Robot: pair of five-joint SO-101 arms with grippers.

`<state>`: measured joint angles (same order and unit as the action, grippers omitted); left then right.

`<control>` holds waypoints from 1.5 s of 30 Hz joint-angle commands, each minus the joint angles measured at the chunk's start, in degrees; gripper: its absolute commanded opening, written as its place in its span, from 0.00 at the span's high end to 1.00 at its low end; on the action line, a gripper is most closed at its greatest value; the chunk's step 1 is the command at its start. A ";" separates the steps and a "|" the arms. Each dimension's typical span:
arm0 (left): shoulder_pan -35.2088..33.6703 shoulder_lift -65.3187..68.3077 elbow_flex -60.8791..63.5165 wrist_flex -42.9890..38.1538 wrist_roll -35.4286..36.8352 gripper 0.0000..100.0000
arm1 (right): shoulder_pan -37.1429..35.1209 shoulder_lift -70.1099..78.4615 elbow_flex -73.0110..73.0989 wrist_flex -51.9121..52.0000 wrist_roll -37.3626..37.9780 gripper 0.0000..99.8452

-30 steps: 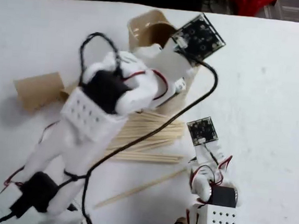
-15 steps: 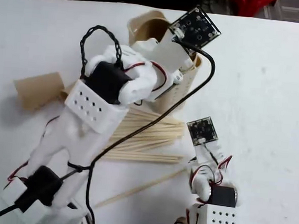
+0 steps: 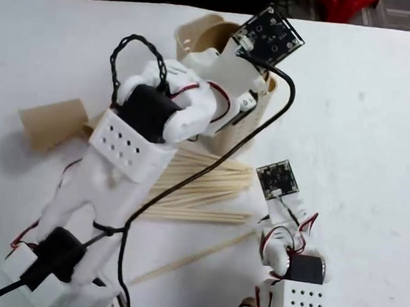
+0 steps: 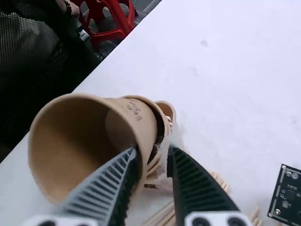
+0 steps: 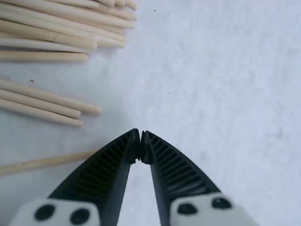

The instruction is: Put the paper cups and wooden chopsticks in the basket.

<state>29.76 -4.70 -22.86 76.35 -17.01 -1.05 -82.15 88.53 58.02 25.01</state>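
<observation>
White table (image 3: 378, 140) under us: left gripper (image 4: 153, 154) pinches a cup (image 4: 75, 141) by its rim at the basket (image 3: 244, 134). We reckon nothing's dropped in yet; second cup (image 3: 50, 122) and chopsticks (image 3: 202, 189) lie beside the basket, right gripper (image 5: 140, 146) closed on nothing.

White arms (image 3: 87, 190), black ribbed jaws

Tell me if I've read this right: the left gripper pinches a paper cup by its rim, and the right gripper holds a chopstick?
Not quite. The left gripper does pinch the paper cup by its rim, but the right gripper holds nothing: the right wrist view shows it shut and empty, the wooden chopsticks lying apart from it.
</observation>
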 commanded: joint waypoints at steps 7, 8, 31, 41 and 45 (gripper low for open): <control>-0.22 6.90 -2.73 -11.16 -0.44 0.88 | -0.04 -0.75 0.26 -1.71 0.53 0.98; -0.31 7.43 -2.73 -11.60 -0.44 0.88 | -0.04 -0.75 0.26 -1.98 0.53 0.98; 0.48 7.78 -2.73 -19.52 -0.44 0.88 | 0.04 -0.75 0.26 -2.33 0.53 0.98; -3.21 6.46 -3.78 -14.24 -0.09 0.88 | 0.22 -0.75 0.26 -2.33 0.53 0.98; -4.35 6.46 3.78 -14.68 -0.18 0.88 | 0.22 -0.75 0.26 -2.33 0.53 0.98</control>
<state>26.68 3.74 -23.56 62.11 -17.01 -1.05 -82.15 89.14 56.88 25.01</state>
